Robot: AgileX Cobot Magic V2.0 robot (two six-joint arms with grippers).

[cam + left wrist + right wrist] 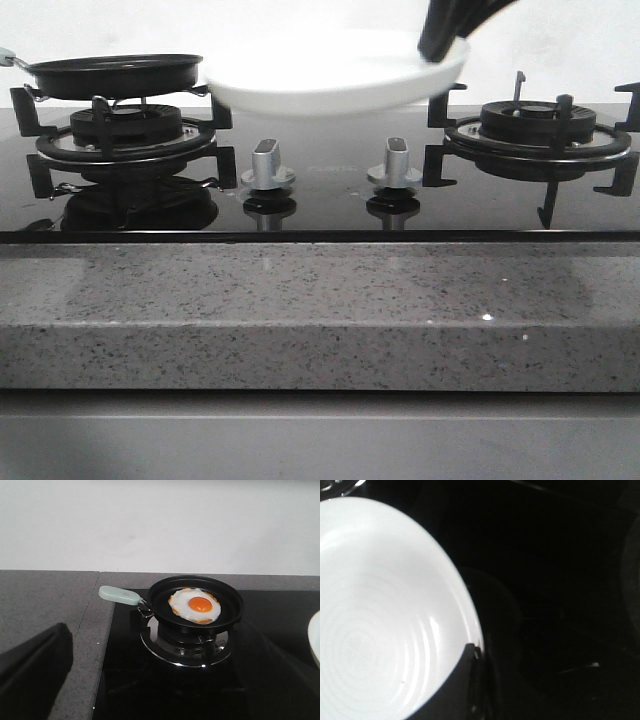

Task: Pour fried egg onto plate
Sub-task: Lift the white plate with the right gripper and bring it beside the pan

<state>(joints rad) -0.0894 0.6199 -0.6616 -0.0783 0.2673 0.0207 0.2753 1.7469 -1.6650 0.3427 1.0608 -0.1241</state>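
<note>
The fried egg (pixel 196 606), white with an orange yolk, lies in the black frying pan (pixel 161 596) on the left burner. The pan also shows in the front view (pixel 110 75), with its pale handle (pixel 119 595) pointing left. My right gripper (pixel 440 42) is shut on the right rim of the white plate (pixel 330 75) and holds it above the middle of the stove, next to the pan. The plate (pixel 370 605) is empty. My left gripper (pixel 165 680) is open, back from the pan, with two dark fingers (pixel 40 665) in sight. It is out of the front view.
The black glass hob has a second burner grate (pixel 540 135) at the right and two silver knobs (pixel 267 165) (pixel 397 162) in front. A grey speckled counter (pixel 300 310) runs along the front and to the left of the hob (pixel 45 600). A white wall stands behind.
</note>
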